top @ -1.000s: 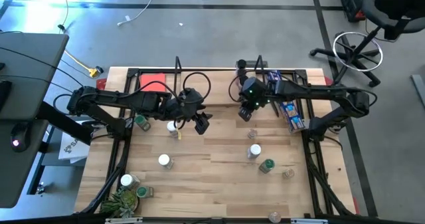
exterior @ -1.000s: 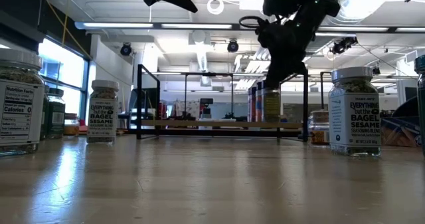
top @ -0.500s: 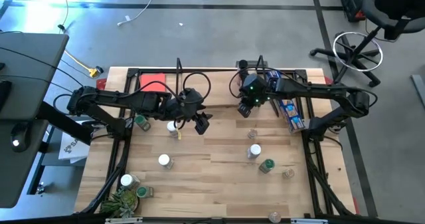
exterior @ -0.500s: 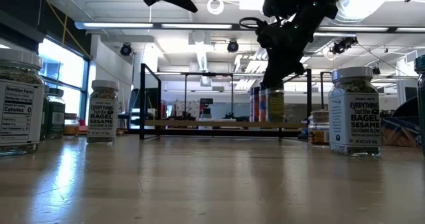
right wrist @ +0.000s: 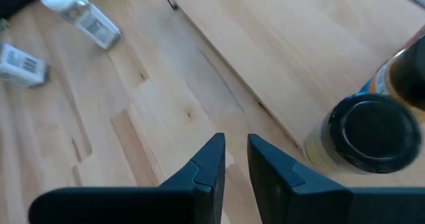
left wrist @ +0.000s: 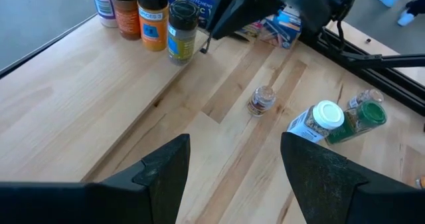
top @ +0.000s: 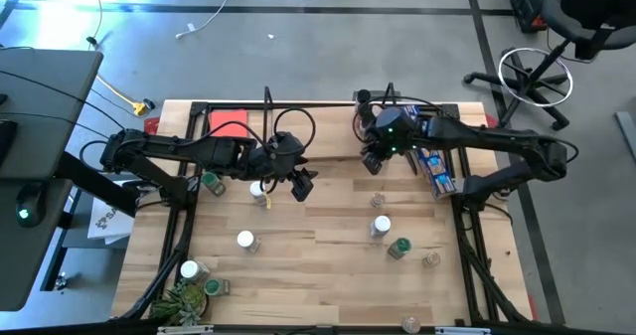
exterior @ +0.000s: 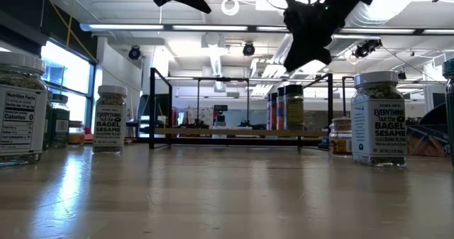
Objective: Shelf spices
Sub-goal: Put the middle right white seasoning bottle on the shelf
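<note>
Hovering over the shelf (top: pixel 328 136), right gripper (top: pixel 371 163) empty (jaws nearly closed).

Left end effector (top: pixel 301 184) hangs mid-air with fingers spread wide; right end effector (top: pixel 370 163) is raised too, fingers nearly together, holding nothing.
</note>
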Tool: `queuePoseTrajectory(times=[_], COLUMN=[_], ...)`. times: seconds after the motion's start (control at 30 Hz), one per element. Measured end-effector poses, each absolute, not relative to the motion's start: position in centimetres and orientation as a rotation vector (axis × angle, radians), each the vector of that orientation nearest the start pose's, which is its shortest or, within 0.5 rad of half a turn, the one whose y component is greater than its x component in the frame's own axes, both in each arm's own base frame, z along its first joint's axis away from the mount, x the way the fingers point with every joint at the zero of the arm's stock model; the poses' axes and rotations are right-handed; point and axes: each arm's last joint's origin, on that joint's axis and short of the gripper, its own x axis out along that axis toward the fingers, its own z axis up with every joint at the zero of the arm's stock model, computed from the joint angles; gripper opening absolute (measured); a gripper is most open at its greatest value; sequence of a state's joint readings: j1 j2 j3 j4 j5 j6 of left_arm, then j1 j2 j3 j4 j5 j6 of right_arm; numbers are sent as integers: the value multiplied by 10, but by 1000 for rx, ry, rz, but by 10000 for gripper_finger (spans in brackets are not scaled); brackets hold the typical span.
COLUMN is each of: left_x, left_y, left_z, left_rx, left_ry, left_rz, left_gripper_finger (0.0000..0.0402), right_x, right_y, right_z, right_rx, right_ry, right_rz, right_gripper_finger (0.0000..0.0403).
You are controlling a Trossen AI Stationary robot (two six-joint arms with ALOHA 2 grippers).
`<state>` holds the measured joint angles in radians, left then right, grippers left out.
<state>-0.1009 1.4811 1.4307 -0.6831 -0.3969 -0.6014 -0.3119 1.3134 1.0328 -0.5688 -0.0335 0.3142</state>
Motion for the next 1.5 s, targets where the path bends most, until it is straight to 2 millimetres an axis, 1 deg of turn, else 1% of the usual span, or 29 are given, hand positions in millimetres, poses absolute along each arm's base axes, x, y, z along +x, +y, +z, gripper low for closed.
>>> queuePoseTrajectory(times=[0.23, 0.33, 0.5, 0.73, 0.9, 0.97, 1.17, 1.27, 1.33, 1.4, 1.5], left_x=[314, 314, 314, 315, 318, 319, 320, 320, 320, 320, 319], left_y=[-20, -20, -20, -19, -15, -12, -1, 2, 3, 3, 3], left_z=[351, 351, 351, 352, 356, 356, 357, 357, 357, 357, 357], left_rx=[-389, -388, -388, -389, -368, -355, -341, -350, -351, -350, -350], left_ry=[600, 599, 599, 577, 541, 535, 525, 523, 524, 528, 533], left_rz=[487, 488, 489, 488, 481, 486, 508, 509, 509, 509, 510], left_gripper_finger=[232, 232, 232, 232, 232, 232, 232, 232, 232, 232, 232], right_x=[237, 227, 211, 192, 184, 181, 165, 159, 159, 159, 160], right_y=[-75, -69, -56, -36, -21, -16, -2, 4, 11, 18, 30], right_z=[298, 308, 323, 333, 334, 335, 352, 353, 350, 346, 339], right_rx=[427, 414, 371, 324, 308, 307, 235, 272, 318, 327, 326], right_ry=[725, 689, 647, 645, 666, 701, 822, 876, 921, 966, 1016], right_rz=[-386, -370, -318, -305, -300, -290, -290, -228, -126, -6, 99], right_gripper_finger=[59, 59, 59, 59, 59, 59, 59, 59, 60, 63, 74])
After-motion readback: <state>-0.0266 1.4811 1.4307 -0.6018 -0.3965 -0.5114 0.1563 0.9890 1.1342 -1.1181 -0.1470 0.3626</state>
